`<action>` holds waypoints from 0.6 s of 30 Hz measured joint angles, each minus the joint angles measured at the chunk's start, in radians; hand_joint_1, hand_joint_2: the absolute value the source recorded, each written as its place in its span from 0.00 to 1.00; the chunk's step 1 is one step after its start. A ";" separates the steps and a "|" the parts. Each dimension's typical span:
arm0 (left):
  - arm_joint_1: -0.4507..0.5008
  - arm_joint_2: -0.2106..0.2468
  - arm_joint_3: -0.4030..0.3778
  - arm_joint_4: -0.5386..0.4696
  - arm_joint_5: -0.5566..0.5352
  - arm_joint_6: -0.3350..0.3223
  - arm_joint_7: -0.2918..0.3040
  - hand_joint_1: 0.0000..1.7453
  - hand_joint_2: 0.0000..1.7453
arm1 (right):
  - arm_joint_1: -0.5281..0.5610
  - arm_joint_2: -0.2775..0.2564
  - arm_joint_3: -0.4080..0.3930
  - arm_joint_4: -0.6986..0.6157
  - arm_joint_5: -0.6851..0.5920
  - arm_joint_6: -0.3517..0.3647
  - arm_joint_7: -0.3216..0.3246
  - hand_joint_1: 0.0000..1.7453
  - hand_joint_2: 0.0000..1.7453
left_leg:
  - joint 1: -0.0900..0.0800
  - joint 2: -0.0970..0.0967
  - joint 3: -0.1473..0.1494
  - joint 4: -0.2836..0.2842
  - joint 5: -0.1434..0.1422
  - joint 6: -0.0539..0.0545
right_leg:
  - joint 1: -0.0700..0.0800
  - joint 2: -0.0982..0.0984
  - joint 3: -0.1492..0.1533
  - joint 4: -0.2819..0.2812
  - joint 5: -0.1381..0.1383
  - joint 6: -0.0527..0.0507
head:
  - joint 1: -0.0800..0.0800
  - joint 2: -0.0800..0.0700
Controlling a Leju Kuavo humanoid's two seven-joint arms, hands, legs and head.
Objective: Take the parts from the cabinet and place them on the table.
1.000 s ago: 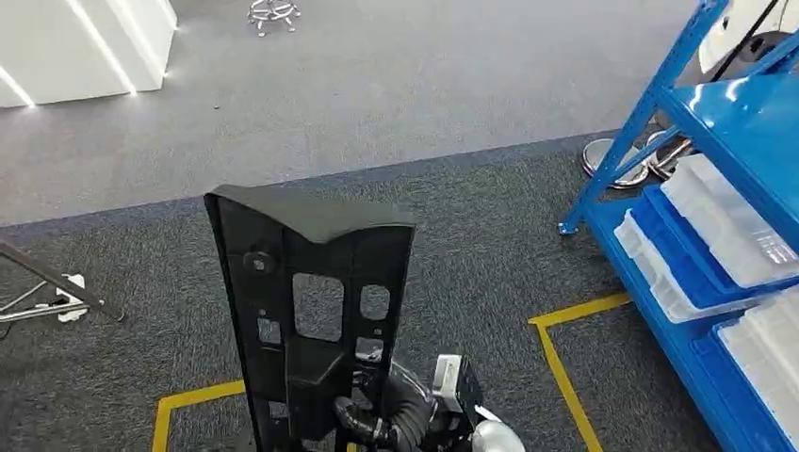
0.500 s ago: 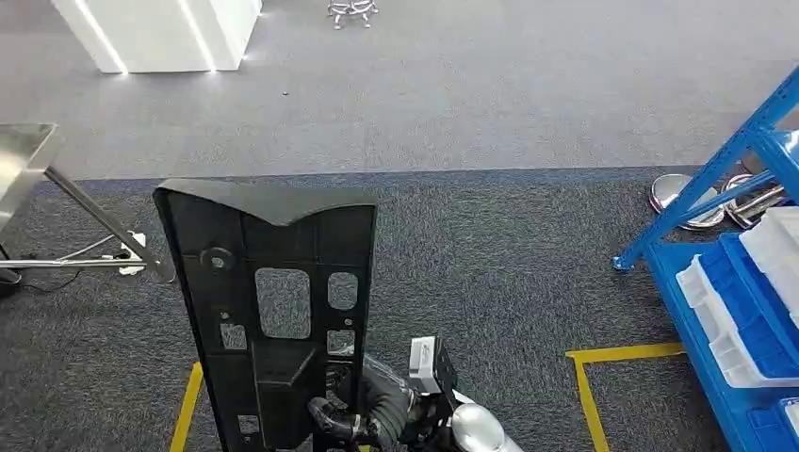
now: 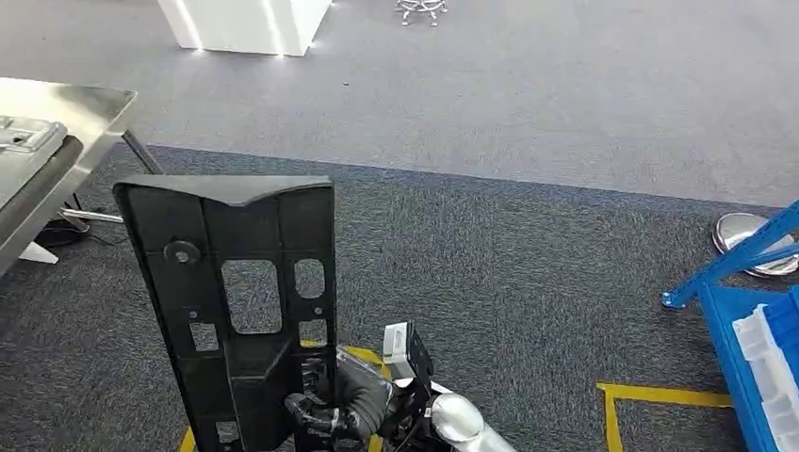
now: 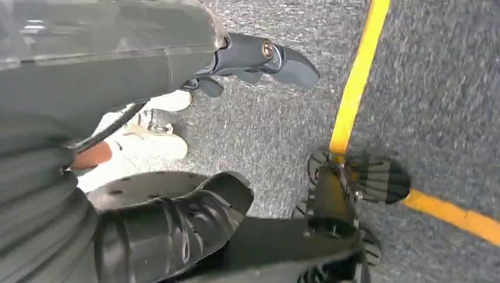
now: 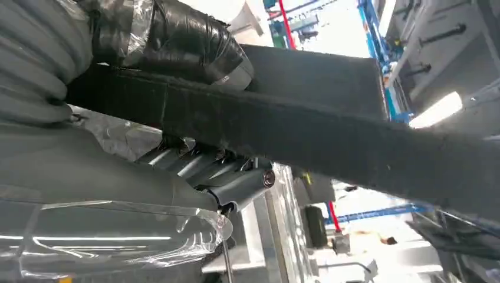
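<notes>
A tall black plastic panel point(image 3: 236, 301) with several cut-outs stands upright in front of me, low and left of centre in the head view. My right hand point(image 3: 341, 411) grips it near its lower edge. In the right wrist view the panel point(image 5: 330, 135) runs as a dark bar across the picture, with the fingers point(image 5: 177, 47) wrapped over one side and the thumb point(image 5: 239, 184) on the other. My left hand point(image 4: 118, 76) hangs over the carpet holding nothing, its thumb point(image 4: 265, 56) stretched out.
A steel table point(image 3: 66, 118) with a metal part on it stands at the far left. A blue rack point(image 3: 754, 315) with white bins is at the right edge. Yellow tape point(image 3: 660, 394) marks the dark carpet. A person's white shoes point(image 4: 154, 131) stand near my left hand.
The whole view has swung left: the steel table has come in at the left and the blue rack has slid to the right edge. The panel stays in my right hand.
</notes>
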 joint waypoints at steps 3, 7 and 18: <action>0.000 0.000 0.000 0.000 0.000 0.000 0.000 0.00 1.00 | -0.005 0.005 0.000 0.004 -0.002 0.001 -0.001 0.94 1.00 | 0.015 -0.029 0.017 -0.029 0.016 0.017 | -0.003 0.071 -0.016 0.049 -0.040 0.013 | 0.000 0.000; -0.002 0.000 0.000 0.000 -0.002 0.000 0.000 0.00 1.00 | -0.002 0.000 0.000 0.017 -0.003 0.000 0.000 0.94 1.00 | 0.013 -0.075 0.016 -0.027 0.015 0.022 | -0.004 0.104 -0.155 0.311 -0.135 0.017 | 0.001 0.000; 0.031 0.001 -0.017 0.000 -0.060 -0.018 -0.015 0.00 1.00 | 0.048 -0.017 0.000 -0.008 0.030 -0.039 -0.040 0.94 1.00 | 0.018 -0.111 -0.009 0.031 -0.019 -0.023 | -0.012 0.124 -0.022 0.005 0.025 -0.017 | -0.001 0.000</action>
